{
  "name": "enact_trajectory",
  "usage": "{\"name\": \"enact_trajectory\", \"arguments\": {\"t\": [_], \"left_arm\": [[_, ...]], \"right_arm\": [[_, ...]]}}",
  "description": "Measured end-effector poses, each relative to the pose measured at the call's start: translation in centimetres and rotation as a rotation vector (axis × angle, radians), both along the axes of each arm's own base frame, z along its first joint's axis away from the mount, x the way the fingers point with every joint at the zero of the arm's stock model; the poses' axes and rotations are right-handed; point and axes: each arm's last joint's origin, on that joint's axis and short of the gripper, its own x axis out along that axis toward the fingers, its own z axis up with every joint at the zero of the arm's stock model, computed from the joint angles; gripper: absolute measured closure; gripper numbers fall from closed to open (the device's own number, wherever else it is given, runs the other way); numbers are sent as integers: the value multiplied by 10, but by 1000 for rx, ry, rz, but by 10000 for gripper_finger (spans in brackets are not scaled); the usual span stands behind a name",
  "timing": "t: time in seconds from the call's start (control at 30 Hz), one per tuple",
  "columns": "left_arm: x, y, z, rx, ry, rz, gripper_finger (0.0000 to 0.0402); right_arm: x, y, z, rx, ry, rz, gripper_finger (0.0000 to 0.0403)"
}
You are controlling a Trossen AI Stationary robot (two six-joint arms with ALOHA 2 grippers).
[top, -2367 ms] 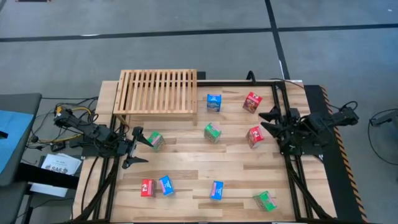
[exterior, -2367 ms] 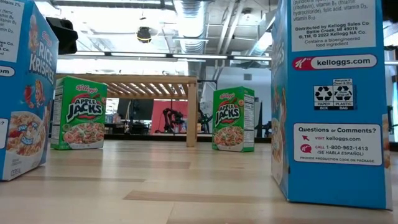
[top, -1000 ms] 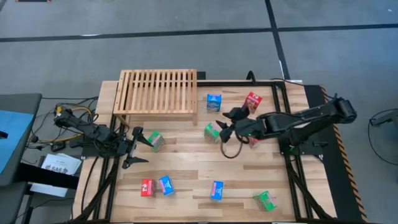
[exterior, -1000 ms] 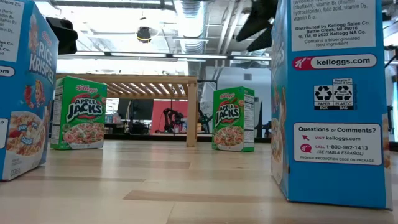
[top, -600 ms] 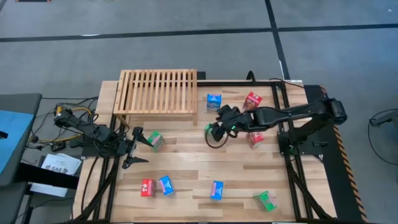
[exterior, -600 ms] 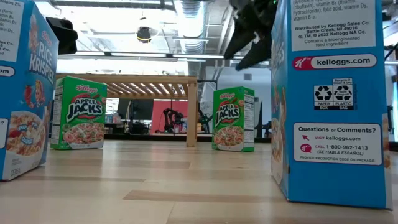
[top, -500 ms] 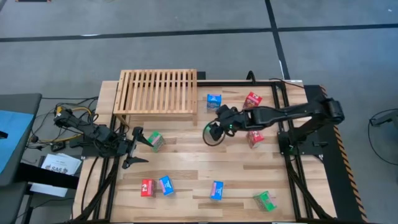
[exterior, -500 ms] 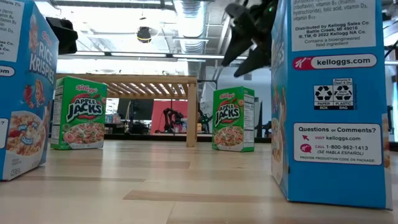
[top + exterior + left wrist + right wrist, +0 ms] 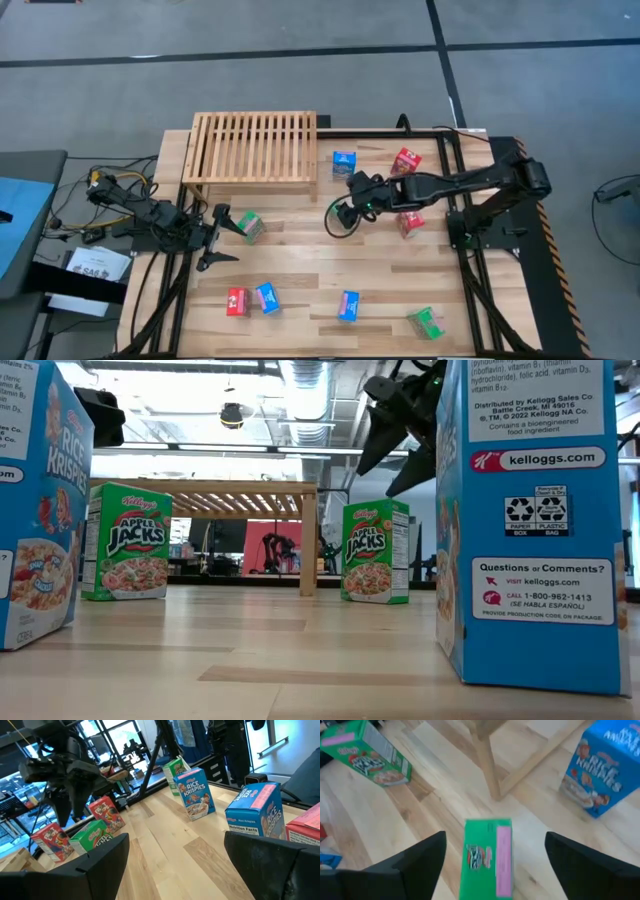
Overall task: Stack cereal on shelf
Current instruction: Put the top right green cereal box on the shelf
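Observation:
The shelf (image 9: 255, 148), a slatted wooden rack, stands at the table's far left. Small cereal boxes stand upright and scattered on the plank table. My right gripper (image 9: 344, 207) hangs open and tilted down just above the middle green box (image 9: 487, 857), one finger to each side of its top, clear of it (image 9: 388, 465). That box (image 9: 375, 552) stands on its base beside the shelf's near right leg (image 9: 487, 765). My left gripper (image 9: 220, 238) waits open and level at the table's left, next to another green box (image 9: 250, 226).
Around the middle box stand a blue box (image 9: 344, 164) and a red box (image 9: 405, 162) farther back, and a red box (image 9: 410, 222) to the right. Near the front edge are a red (image 9: 236, 302), two blue (image 9: 267, 297) (image 9: 348, 306) and a green box (image 9: 427, 322).
My right gripper has moved toward the table's left and down, tipping further downward, until it hangs over the middle green box. Its fingers have spread wider apart. The boxes have stayed where they were.

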Motion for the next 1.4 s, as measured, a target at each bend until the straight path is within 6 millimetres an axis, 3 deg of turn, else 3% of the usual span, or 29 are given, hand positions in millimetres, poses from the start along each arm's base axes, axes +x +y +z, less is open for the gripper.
{"name": "enact_trajectory", "arguments": {"t": [0.3, 0.7, 0.9, 1.4], "left_arm": [[0, 0, 0, 0, 0, 0, 84], [0, 0, 0, 0, 1, 0, 84], [0, 0, 0, 0, 0, -1, 84], [0, 0, 0, 0, 0, -1, 84]], "right_arm": [[12, 10, -28, 5, 85, 4, 15], [13, 10, -36, 19, 119, -15, 35], [15, 11, -46, 28, 162, -9, 68], [16, 11, -46, 47, 144, -33, 170]]}}
